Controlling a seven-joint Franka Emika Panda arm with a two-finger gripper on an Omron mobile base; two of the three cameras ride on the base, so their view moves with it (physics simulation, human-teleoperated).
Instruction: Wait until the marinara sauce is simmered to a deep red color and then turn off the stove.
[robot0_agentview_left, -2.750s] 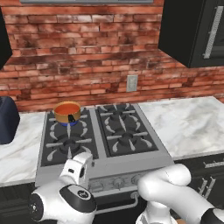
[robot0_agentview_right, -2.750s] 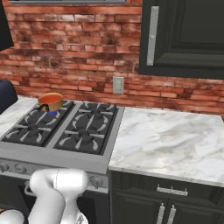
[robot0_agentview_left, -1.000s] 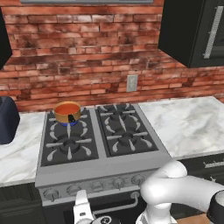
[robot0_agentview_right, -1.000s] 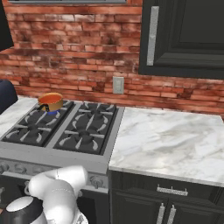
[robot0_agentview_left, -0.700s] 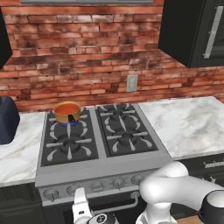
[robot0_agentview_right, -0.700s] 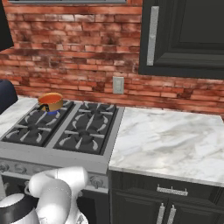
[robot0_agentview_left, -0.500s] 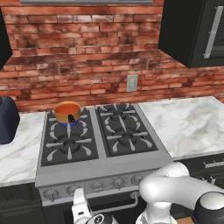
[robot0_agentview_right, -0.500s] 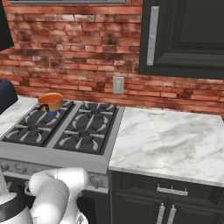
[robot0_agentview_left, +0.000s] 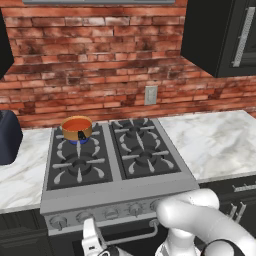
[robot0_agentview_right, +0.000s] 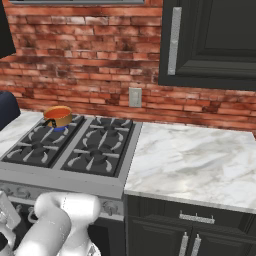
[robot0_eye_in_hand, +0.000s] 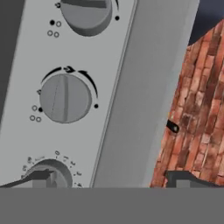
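The stove (robot0_agentview_left: 116, 196) is a grey gas range with black grates and a front row of round knobs. On its back left burner stands a small orange saucepan (robot0_agentview_left: 77, 130) over a blue flame, filled with marinara sauce (robot0_agentview_left: 76, 123) that looks orange-red. The pan also shows in the right base view (robot0_agentview_right: 58, 116). My gripper (robot0_agentview_left: 92, 239) hangs low in front of the left part of the knob row. In the hand view the gripper (robot0_eye_in_hand: 111, 177) is open, touching nothing. One knob (robot0_eye_in_hand: 65, 98) is close ahead, and another knob (robot0_eye_in_hand: 47, 174) sits by the left fingertip.
A dark blue-grey toaster (robot0_agentview_left: 7, 137) stands on the counter left of the range. A marble counter (robot0_agentview_left: 215, 137) runs to the right, with dark drawers below it. Dark wall cabinets (robot0_agentview_left: 220, 35) hang above, and an outlet (robot0_agentview_left: 150, 95) sits in the brick wall.
The hand has dropped from the stove's front edge down to the knob panel. Over the last second it has barely moved. The jaws have stayed open.
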